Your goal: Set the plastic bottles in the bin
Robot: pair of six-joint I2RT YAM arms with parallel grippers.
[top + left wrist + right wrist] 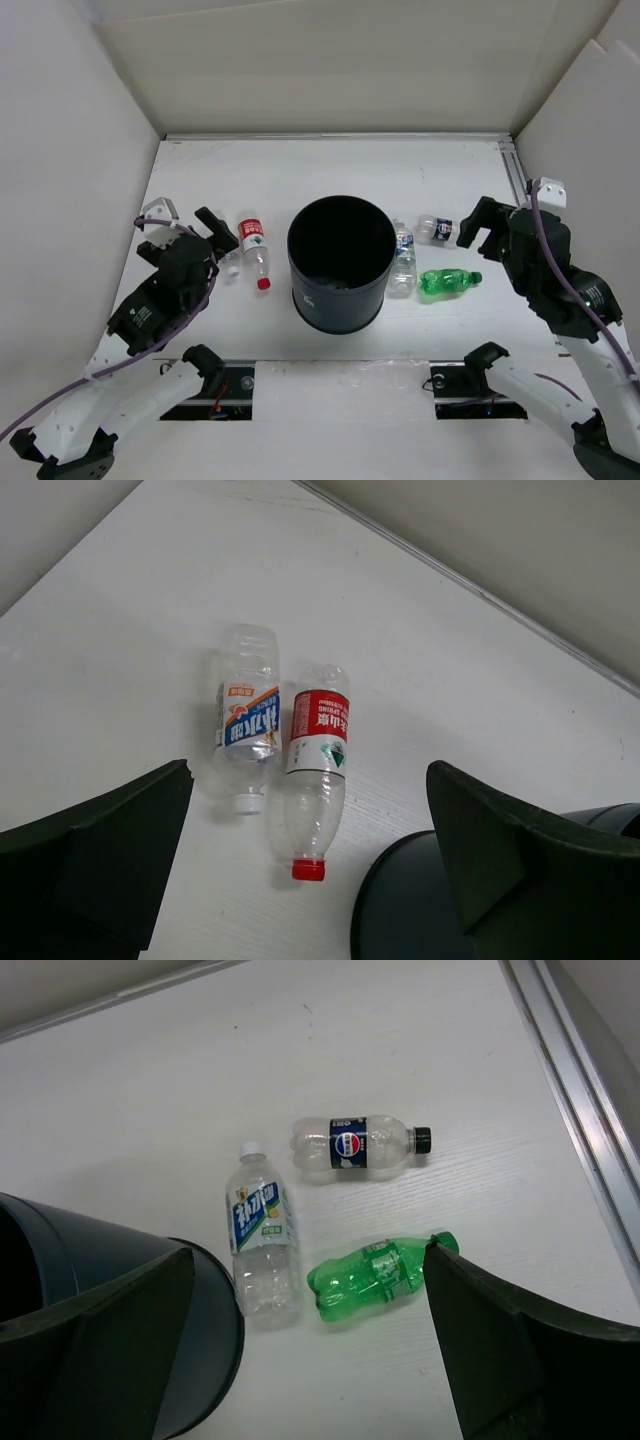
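Gripper, left (pixel 182 228): I read its jaws as spread wide with nothing between them. It hangs over the white table (pixel 330 170) at the bin's 9 o'clock.
Blue-and-orange-label bottle (pixel 247 725): clear, lying flat, with its white cap pointing to 6 o'clock. It is just beside the red-label bottle, at that bottle's 9 o'clock. From above, my left gripper hides part of it.
Red-label bottle (pixel 317 770): clear, lying flat, red cap at 6 o'clock. It sits between the blue-and-orange one and the bin, near the bin but apart from it.
Bin (pixel 335 305): black, upright, mid-table, with a small white mark on its near wall.
Blue-and-yellow-label bottle (pixel 262 1245): lying at the bin's 3 o'clock, white cap toward 12. It is just beside the bin wall, but I cannot tell if it touches.
Pepsi bottle (pixel 355 1146): on its side at the bin's 2 o'clock, black cap toward 3.
Green bottle (pixel 375 1275): on its side at the blue-and-yellow bottle's 3 o'clock, cap pointing roughly to 3.
Gripper, right (pixel 480 228): fingers fully apart and empty, hanging just at the Pepsi bottle's 3 o'clock.
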